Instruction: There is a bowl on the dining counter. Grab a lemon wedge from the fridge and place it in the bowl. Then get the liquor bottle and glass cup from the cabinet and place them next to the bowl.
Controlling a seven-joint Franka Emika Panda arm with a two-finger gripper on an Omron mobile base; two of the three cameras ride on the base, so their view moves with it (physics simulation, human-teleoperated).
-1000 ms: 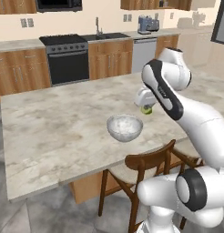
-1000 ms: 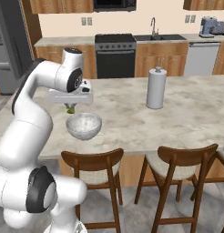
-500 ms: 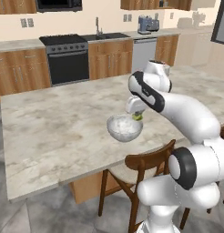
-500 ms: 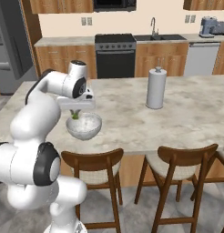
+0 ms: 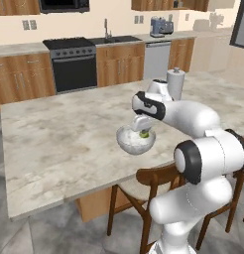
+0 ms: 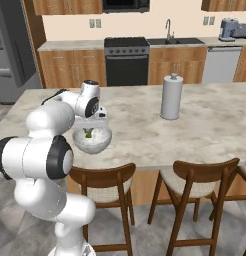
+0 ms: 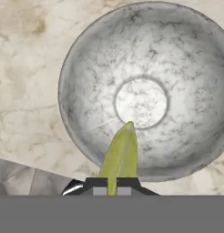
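The arm is swinging in over the dining counter (image 5: 54, 134), and compared with a second ago the gripper (image 5: 144, 130) has moved from off to the side of the bowl (image 5: 136, 141) to right over it, now dipping toward its mouth. The jaws are clenched on the lemon wedge (image 7: 119, 157), which is sticking out past the fingertips and pointing at the bowl's inner wall, just short of the flat centre in the hand view. From the right base view the wedge (image 6: 88, 133) is hanging inside the bowl's rim (image 6: 93, 139), still pinched, not yet resting on the bottom as far as I can tell. The bowl itself hasn't shifted on the counter over that second; only the arm has been folding inward and lowering. So the carry leg is basically finishing and the drop is what's coming up: my read is the wedge is well enough centred that letting go here would land it in the bowl, not on the stone. Risk looks low, maybe a bounce off the sloped wall. The paper towel roll (image 6: 171, 96) is standing well apart, on the counter's far side. The liquor bottle and glass cup part of the job is still to do; neither is beside the bowl.
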